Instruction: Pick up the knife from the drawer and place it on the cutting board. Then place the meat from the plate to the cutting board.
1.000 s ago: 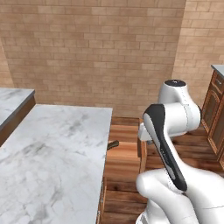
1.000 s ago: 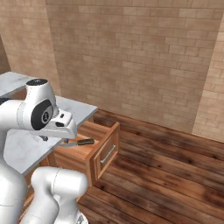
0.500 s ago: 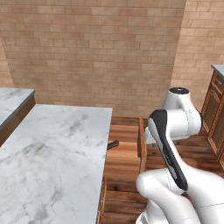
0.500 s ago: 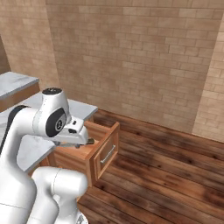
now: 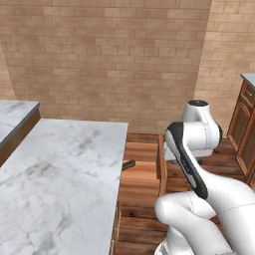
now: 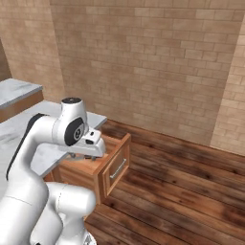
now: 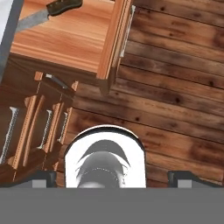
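Gripper up over the floorboards, jaws spread wide — nothing between them. Just beyond, the drawer stands pulled out, and there's the knife lying inside it — dark handle showing, blade running under the marble counter.

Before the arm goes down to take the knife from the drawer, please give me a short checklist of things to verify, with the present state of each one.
1. Drawer is pulled out: ok, it stands open below the marble counter.
2. Knife is reachable in the drawer: ok, its dark handle and part of the blade lie on the drawer floor at the counter's edge.
3. Gripper is open and empty: ok, the fingertips stand wide apart with nothing between them.
4. Gripper is lined up over the knife: not ok, the hand view looks at the wooden floor beside the drawer.
5. Cutting board ready to receive the knife: cannot tell.
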You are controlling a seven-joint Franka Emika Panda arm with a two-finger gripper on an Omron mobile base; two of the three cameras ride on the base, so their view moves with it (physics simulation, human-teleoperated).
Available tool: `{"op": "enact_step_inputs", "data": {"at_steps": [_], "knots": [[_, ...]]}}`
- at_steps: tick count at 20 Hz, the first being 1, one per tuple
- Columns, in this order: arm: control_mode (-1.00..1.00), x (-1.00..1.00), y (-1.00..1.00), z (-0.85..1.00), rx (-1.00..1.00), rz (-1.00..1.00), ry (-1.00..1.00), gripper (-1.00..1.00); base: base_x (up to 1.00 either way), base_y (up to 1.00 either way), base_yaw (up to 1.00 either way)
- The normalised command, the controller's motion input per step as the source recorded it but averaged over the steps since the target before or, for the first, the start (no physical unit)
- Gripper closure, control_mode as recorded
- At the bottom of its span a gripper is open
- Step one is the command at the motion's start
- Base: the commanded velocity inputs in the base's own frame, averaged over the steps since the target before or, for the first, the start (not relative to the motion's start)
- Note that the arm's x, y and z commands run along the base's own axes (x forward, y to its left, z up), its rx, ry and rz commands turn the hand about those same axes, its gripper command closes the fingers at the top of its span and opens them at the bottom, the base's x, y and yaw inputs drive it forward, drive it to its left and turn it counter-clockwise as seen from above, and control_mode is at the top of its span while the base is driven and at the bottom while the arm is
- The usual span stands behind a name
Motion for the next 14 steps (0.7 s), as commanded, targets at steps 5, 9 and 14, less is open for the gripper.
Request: {"op": "enact_step_inputs", "data": {"at_steps": [5,9,14], "knots": [[-1.0,0.47,0.0,-0.17,0.0,-0.05,0.06,-1.0,0.0,0.0,0.0],[-1.0,0.28,-0.02,-0.23,0.0,-0.02,0.04,-1.0,0.0,0.0,0.0],[-1.0,0.36,0.0,-0.33,0.0,-0.03,0.01,-1.0,0.0,0.0,0.0]]}}
